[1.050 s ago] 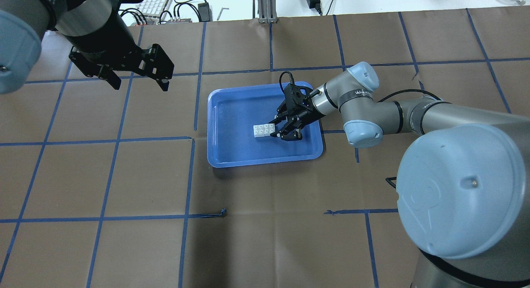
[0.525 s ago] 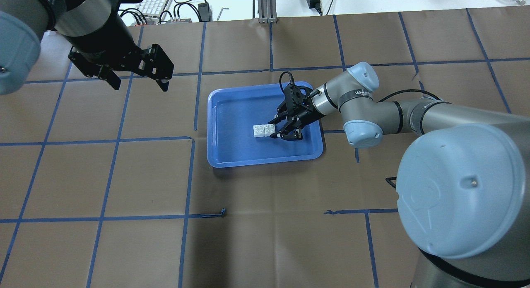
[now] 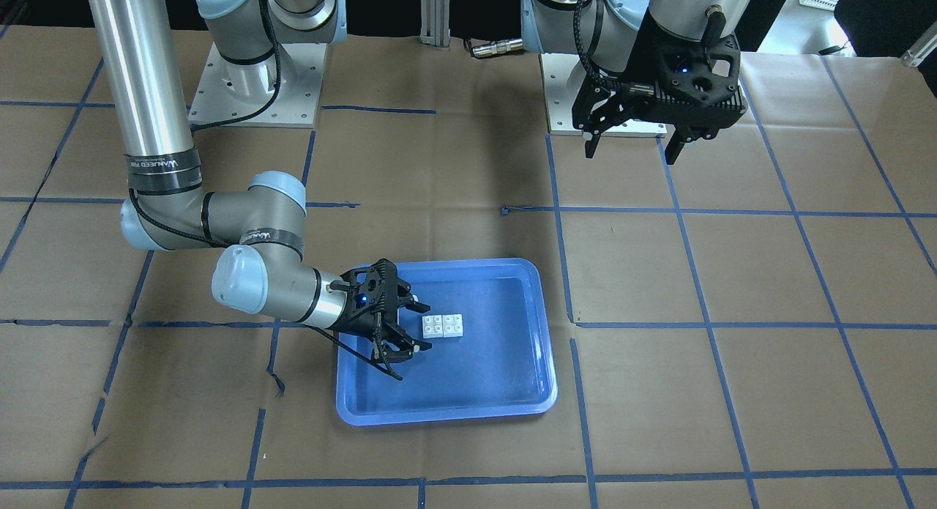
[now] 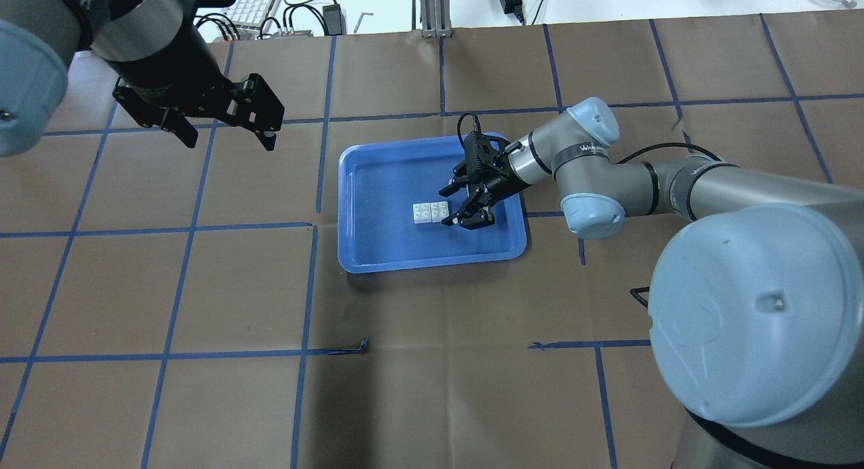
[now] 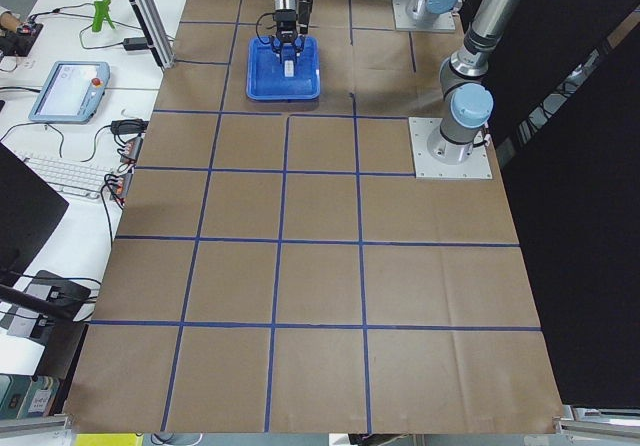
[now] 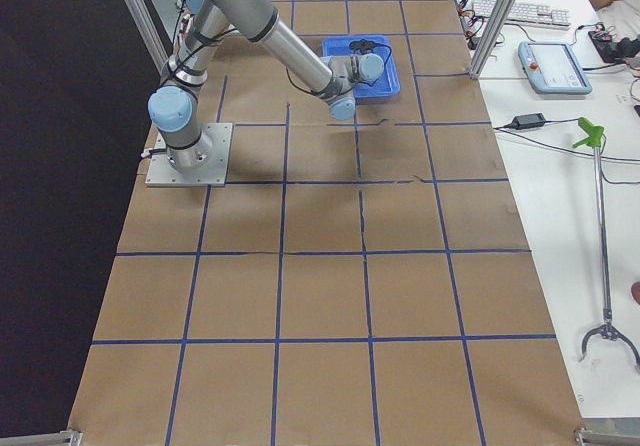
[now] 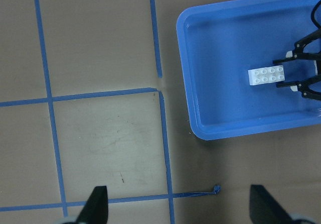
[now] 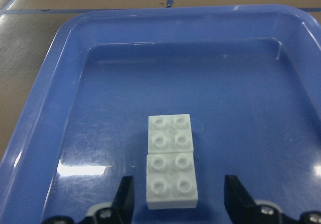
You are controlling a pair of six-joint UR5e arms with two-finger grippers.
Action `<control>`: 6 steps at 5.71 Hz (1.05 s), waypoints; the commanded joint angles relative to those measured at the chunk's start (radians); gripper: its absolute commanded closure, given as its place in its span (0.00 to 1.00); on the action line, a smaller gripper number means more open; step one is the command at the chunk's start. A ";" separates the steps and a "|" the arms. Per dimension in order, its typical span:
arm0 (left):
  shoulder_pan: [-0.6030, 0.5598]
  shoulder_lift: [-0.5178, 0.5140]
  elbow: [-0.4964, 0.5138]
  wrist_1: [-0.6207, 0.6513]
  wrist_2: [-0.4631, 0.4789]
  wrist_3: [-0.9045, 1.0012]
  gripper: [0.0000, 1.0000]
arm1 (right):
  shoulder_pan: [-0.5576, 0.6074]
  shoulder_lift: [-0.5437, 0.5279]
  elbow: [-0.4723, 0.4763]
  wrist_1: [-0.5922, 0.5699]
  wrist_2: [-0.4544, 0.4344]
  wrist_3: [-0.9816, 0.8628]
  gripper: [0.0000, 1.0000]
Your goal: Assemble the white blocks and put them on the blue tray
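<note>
**Two joined white blocks in tray, jaws spread**

Two white blocks [image 8: 170, 158] are seen joined end to end, studs up, in one blue tray [image 4: 385, 185]. Their long axis is pointed straight out from the right gripper [image 3: 419, 330], and the near end is flanked, untouched, by its wide jaws. The left gripper [image 4: 229, 142] is held well apart, jaws wide. Arm-band lettering cannot be read.

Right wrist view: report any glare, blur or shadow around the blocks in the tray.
Right wrist view: a white glare patch lies on the blue tray floor left of the white blocks, which are sharp, studs distinct; fine scratches show beside it. Overhead view: the tray throws a soft dark shadow on the paper along its near edge.
</note>
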 commanded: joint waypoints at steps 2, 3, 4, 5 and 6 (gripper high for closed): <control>0.000 0.004 -0.003 0.000 0.000 0.000 0.01 | -0.004 -0.131 -0.087 0.050 -0.251 0.277 0.00; 0.000 0.004 -0.003 -0.002 0.000 0.002 0.01 | -0.010 -0.201 -0.090 0.144 -0.346 0.379 0.00; 0.000 0.004 -0.004 -0.002 0.000 0.002 0.01 | -0.010 -0.273 -0.090 0.210 -0.446 0.478 0.00; -0.002 0.004 -0.005 -0.002 0.000 0.002 0.01 | -0.013 -0.306 -0.092 0.240 -0.483 0.564 0.00; -0.002 0.004 -0.005 -0.002 0.000 0.002 0.01 | -0.011 -0.344 -0.099 0.278 -0.582 0.619 0.00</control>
